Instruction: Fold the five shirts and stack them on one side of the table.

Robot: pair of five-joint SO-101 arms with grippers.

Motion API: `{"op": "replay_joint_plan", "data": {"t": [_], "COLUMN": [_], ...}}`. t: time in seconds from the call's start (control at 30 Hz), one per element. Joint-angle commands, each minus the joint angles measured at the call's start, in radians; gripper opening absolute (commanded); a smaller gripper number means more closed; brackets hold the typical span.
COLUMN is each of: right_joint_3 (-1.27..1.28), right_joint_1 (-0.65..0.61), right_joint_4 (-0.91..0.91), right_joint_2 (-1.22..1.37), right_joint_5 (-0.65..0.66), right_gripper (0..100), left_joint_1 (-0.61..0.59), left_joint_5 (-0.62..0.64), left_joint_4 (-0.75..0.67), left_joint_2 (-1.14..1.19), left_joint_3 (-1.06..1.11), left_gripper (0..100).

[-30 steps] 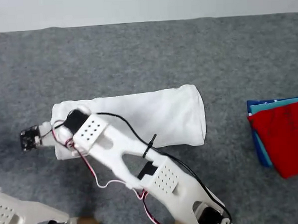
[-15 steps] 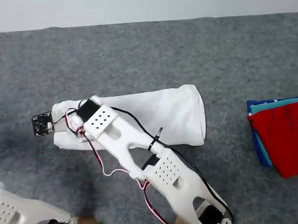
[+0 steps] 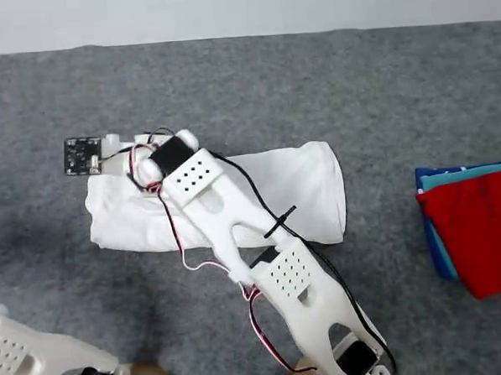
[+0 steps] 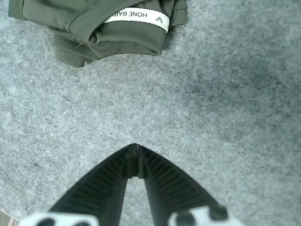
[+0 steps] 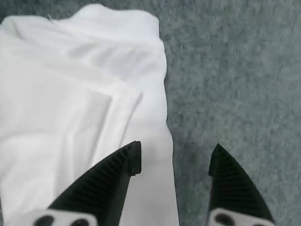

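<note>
Got stack (image 3: 475, 226) at desk's (image 3: 312, 75) right edge; white shirt (image 3: 276, 190) part-folded, dark shirt (image 4: 94, 28) pending; right gripper (image 5: 176, 147) released, left gripper (image 4: 136, 149) clenched.

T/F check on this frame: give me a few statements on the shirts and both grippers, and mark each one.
1. The right gripper is open over an edge of the white shirt. True.
2. The left gripper is clamped on the dark green shirt. False: it is shut on nothing, above the bare table, and that shirt lies apart from it.
3. A red shirt lies on top of the stack at the right side of the high view. True.
4. The white shirt sits on the stack. False: it lies by itself mid-table, with bare table between it and the stack.
</note>
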Motion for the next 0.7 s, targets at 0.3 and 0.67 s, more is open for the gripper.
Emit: {"op": "replay_joint_plan", "data": {"t": [0.3,0.67], "right_joint_3": [-0.255,-0.186], "right_joint_1": [-0.107,-0.108], "right_joint_4": [0.44,0.384], "right_joint_2": [-0.022,0.082], "right_joint_5": [-0.02,-0.091], "right_gripper": [2.0,1.0], "left_joint_1": [0.008,0.048], "left_joint_5": [-0.003,-0.002], "left_joint_4": [-0.012,-0.005], "left_joint_2": [-0.068,-0.068], "left_joint_3": [-0.004,-0.002], "left_gripper": [0,0]}}
